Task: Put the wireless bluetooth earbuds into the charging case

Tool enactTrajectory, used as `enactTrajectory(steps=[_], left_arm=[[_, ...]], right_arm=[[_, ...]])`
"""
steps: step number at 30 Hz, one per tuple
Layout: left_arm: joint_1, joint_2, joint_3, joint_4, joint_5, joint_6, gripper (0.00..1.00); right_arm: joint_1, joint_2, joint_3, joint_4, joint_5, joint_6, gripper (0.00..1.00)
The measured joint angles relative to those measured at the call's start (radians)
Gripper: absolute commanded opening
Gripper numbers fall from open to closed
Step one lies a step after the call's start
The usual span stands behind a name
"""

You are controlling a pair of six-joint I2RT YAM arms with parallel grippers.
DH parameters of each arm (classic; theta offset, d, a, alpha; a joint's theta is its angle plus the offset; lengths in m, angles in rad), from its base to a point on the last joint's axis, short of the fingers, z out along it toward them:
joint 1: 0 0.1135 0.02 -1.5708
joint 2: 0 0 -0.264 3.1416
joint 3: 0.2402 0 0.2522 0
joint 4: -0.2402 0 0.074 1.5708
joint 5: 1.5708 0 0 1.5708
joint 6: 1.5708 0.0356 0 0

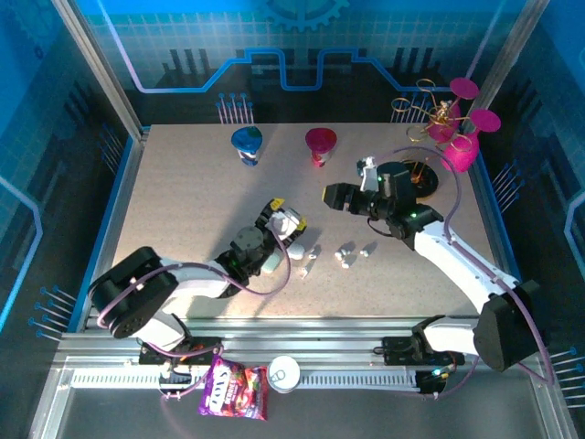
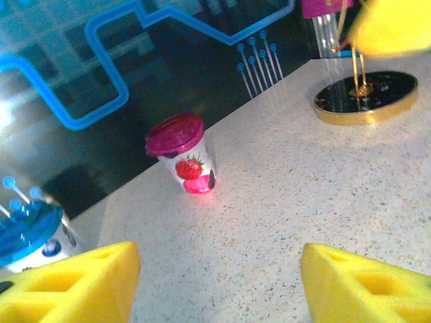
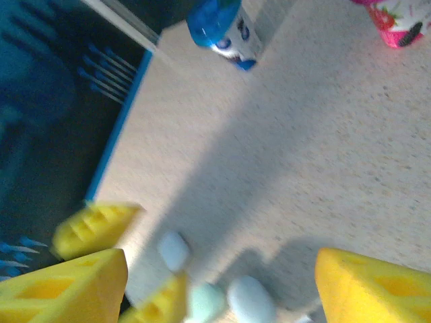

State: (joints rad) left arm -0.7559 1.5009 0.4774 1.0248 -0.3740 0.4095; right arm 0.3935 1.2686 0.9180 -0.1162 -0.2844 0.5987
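Several tiny white earbuds [image 1: 345, 253] lie loose at the table's middle, and one more earbud [image 1: 306, 270] is a little to their left. White pebble-like charging cases [image 1: 297, 249] rest left of them. One case [image 1: 287, 222] lies on the table beside and below my left gripper's [image 1: 286, 216] yellow fingers; in the right wrist view this case [image 3: 174, 249] is blurred. My left gripper [image 2: 219, 282] is open, with bare table between its tips. My right gripper [image 1: 329, 195] hovers right of the cases. The right gripper [image 3: 222, 269] is open and empty.
A blue-lidded cup [image 1: 247, 144] and a pink-lidded cup [image 1: 320, 144] stand at the back. A black and gold stand [image 1: 416, 174] with pink glasses [image 1: 462, 151] occupies the back right. A candy bag [image 1: 233, 389] and a small tub [image 1: 283, 373] lie on the near rail.
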Motion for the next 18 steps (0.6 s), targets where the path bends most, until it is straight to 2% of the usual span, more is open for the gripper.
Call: enactTrajectory(steps=[8, 13, 18], left_arm=[[0.148, -0.210, -0.084, -0.226, 0.051, -0.254, 0.88], [0.169, -0.351, -0.087, -0.379, 0.061, -0.330, 0.95], [0.186, -0.445, -0.090, -0.480, 0.076, -0.370, 0.97]], right_arm=[[0.071, 0.116, 0.016, -0.172, 0.050, -0.233, 0.80], [0.165, 0.252, 0.074, -0.216, 0.091, -0.264, 0.80], [0.218, 0.349, 0.129, -0.224, 0.105, -0.283, 0.79]])
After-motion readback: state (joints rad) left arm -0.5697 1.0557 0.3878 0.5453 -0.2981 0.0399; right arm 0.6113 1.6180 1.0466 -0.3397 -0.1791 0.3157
